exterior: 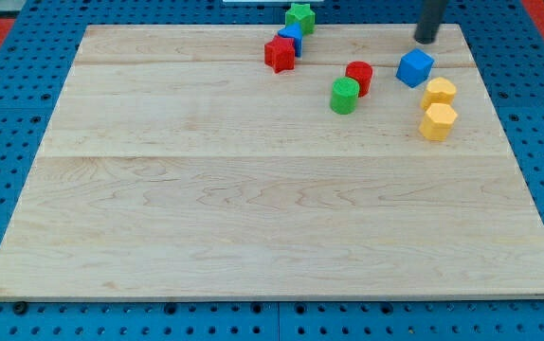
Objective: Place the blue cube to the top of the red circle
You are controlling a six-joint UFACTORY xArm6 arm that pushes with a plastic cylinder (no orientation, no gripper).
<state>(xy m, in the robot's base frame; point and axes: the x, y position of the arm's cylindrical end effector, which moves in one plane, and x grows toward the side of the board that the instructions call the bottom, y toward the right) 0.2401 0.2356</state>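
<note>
The blue cube (414,68) sits near the view's top right of the wooden board (253,218). The red circle (359,76), a short red cylinder, stands just to its left, with a small gap between them. My tip (426,41) is the dark rod's lower end at the view's top, just above and slightly right of the blue cube, apart from it.
A green cylinder (345,96) touches the red circle's lower left. Two yellow blocks (439,93) (438,122) sit below the blue cube. A red star-like block (279,54), a second blue block (292,38) and a green star (299,17) cluster at top centre.
</note>
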